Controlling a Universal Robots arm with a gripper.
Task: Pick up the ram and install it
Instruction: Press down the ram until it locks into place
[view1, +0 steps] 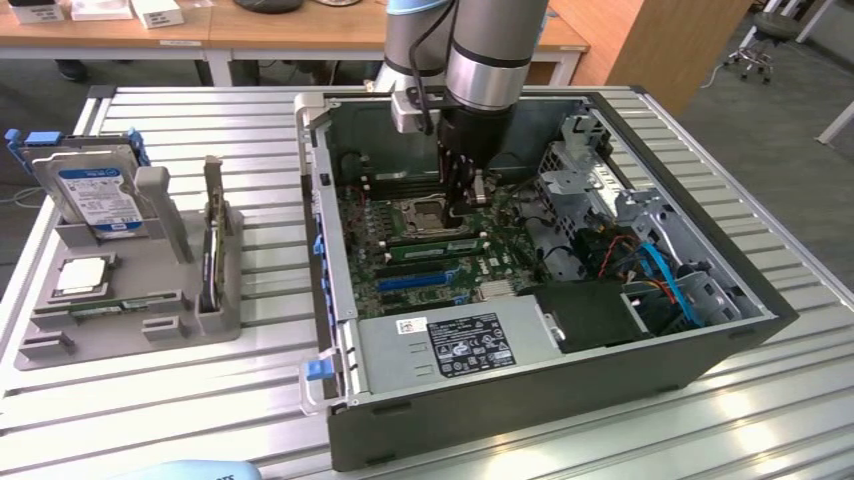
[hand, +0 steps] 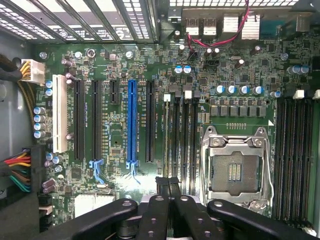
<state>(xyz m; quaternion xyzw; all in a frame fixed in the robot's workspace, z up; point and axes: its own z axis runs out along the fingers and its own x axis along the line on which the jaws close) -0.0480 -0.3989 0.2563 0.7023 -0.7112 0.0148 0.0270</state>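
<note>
The ram (view1: 424, 241) shows as a long pale green strip standing in the memory slots beside the empty processor socket (view1: 424, 212), inside the open computer case (view1: 534, 400). My gripper (view1: 470, 203) reaches down into the case, just above the motherboard and near one end of that strip. In the wrist view my gripper (hand: 167, 184) is shut, its dark fingertips pressed together over the black memory slots (hand: 181, 140) next to the socket (hand: 235, 167). Nothing shows between the fingers. Whether the tips touch the ram I cannot tell.
On the exterior view's left, a grey holder (view1: 167, 300) carries a hard drive (view1: 100, 195) with a blue label and a square silver processor chip (view1: 83, 275). Drive cage, cables and power supply (view1: 454, 345) crowd the case. A blue expansion slot (hand: 131, 122) lies beside the memory slots.
</note>
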